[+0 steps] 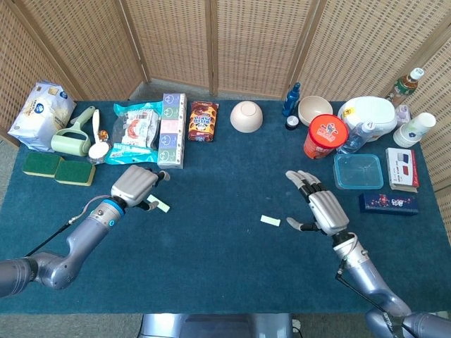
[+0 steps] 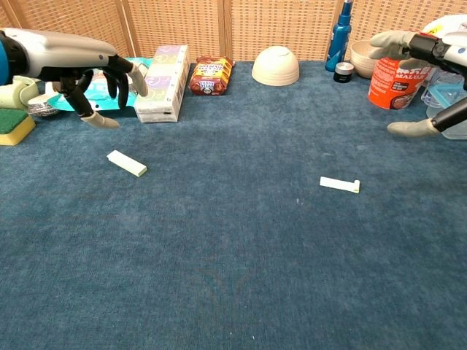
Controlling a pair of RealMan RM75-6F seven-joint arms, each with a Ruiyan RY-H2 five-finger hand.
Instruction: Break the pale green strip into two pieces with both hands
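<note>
Two pieces of pale green strip lie flat on the tabletop, well apart: the left piece toward the left edge, the right piece nearer the middle. Left hand and right hand hover with fingers spread, holding nothing.

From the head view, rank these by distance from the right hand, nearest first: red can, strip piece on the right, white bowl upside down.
From the right hand:
1. Strip piece on the right, just to its left.
2. Red can, behind it.
3. White bowl upside down, far back, centre.
</note>
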